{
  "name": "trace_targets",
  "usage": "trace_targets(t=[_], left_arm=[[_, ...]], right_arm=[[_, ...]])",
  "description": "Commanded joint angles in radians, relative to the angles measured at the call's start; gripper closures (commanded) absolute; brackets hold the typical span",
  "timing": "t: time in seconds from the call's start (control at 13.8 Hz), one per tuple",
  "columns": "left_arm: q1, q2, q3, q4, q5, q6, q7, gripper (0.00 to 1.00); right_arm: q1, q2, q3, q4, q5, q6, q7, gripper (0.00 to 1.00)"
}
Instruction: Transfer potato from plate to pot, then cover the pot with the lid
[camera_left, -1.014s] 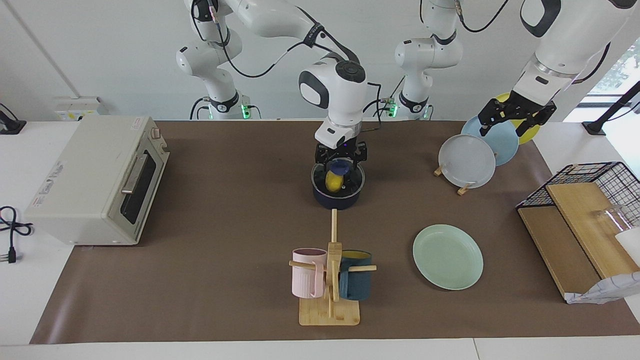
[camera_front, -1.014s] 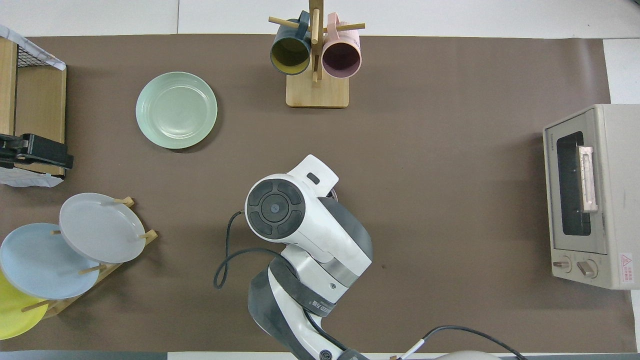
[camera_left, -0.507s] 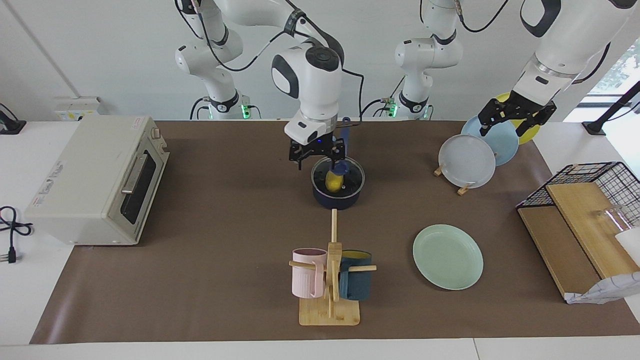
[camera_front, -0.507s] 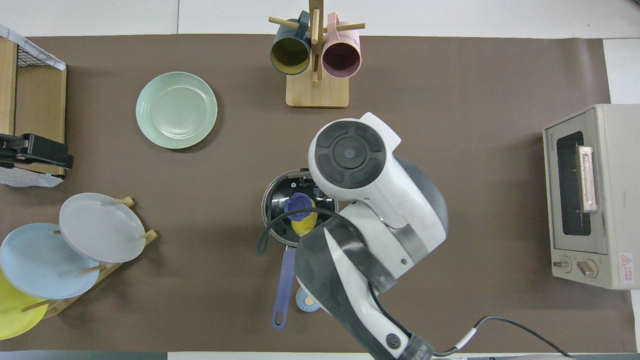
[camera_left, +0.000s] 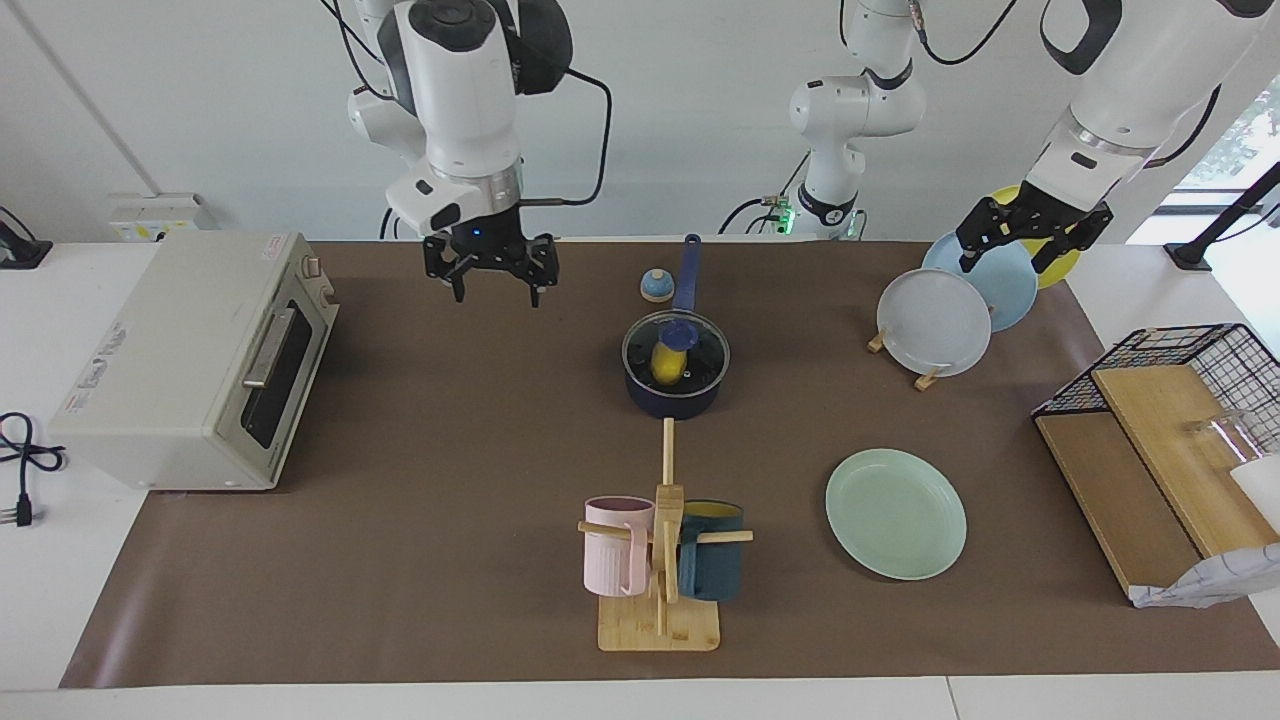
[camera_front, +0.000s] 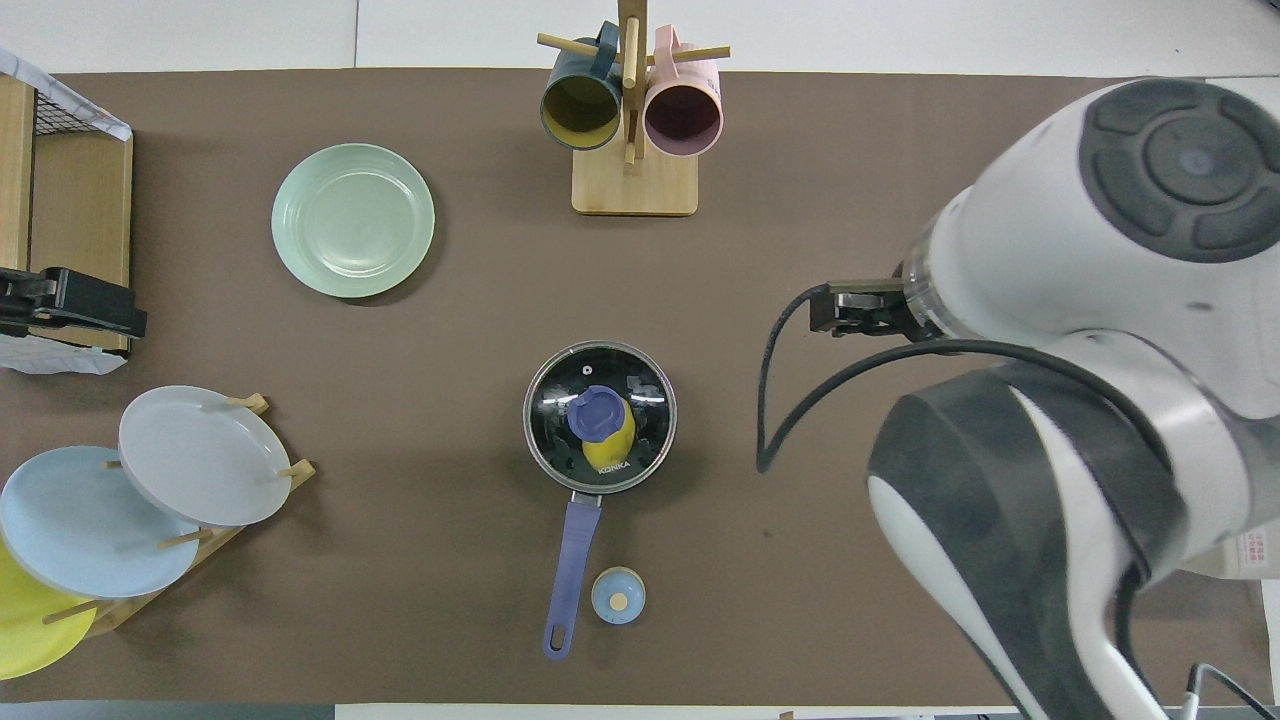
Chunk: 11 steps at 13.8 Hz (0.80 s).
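Observation:
The dark navy pot (camera_left: 672, 403) stands mid-table with its blue handle (camera_front: 570, 560) pointing toward the robots. The clear glass lid (camera_left: 702, 356) sits on the pot, blue knob (camera_front: 595, 413) up. The yellow potato (camera_front: 614, 452) shows through the glass, inside the pot. The mint-green plate (camera_left: 896, 513) lies bare, farther from the robots, toward the left arm's end. My right gripper (camera_left: 492, 285) is open and empty, raised over the mat between the pot and the toaster oven. My left gripper (camera_left: 1030, 245) hangs open near the plate rack and waits.
A small blue-topped bell (camera_front: 618, 595) sits beside the pot handle. A wooden mug rack (camera_left: 660, 560) with a pink and a teal mug stands farther out than the pot. A toaster oven (camera_left: 190, 360) is at the right arm's end. The plate rack (camera_left: 935, 320) and a wire basket (camera_left: 1180, 400) are at the left arm's end.
My right gripper let go of the lid's knob, rose and swung away from the pot toward the oven end. The lid stays on the pot. The left arm has not moved.

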Motion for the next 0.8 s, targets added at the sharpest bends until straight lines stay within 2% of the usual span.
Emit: trace_targets(t=[0.0, 0.14, 0.43, 0.72], left_arm=[[-0.005, -0.014, 0.004, -0.005, 0.022, -0.012, -0.001, 0.0], [-0.005, -0.014, 0.004, -0.005, 0.022, -0.012, -0.001, 0.0], [-0.005, -0.014, 0.004, -0.003, 0.022, -0.012, -0.001, 0.0], [-0.005, -0.014, 0.004, -0.005, 0.022, -0.012, -0.001, 0.0]], right_arm=[[-0.092, -0.039, 0.011, -0.012, 0.005, -0.077, -0.149, 0.0], [-0.152, -0.039, 0.011, -0.014, 0.006, -0.079, -0.167, 0.0], [-0.193, -0.09, 0.004, -0.061, 0.005, -0.068, -0.242, 0.0], [-0.236, -0.067, 0.003, -0.031, 0.006, -0.074, -0.252, 0.0]])
